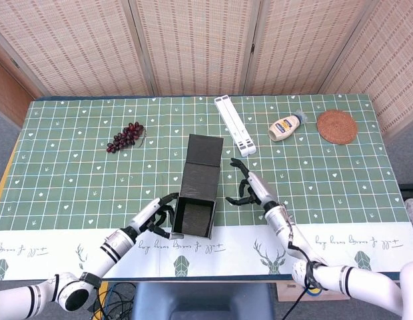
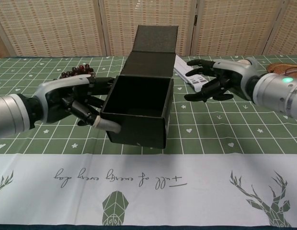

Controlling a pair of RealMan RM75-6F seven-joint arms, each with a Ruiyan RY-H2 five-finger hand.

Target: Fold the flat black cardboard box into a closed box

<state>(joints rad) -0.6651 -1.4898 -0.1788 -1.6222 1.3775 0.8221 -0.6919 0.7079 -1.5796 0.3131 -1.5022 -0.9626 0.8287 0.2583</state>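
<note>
The black cardboard box is formed into an open-topped tray with its lid flap standing up behind it. It is tilted and lifted off the table at the front. My left hand grips the box's left wall, thumb along the front corner. My right hand hovers with fingers spread just right of the box, touching nothing.
On the green checked tablecloth lie a bunch of dark grapes, a white folded stand, a mayonnaise bottle and a round woven coaster. A white patterned strip runs along the front edge.
</note>
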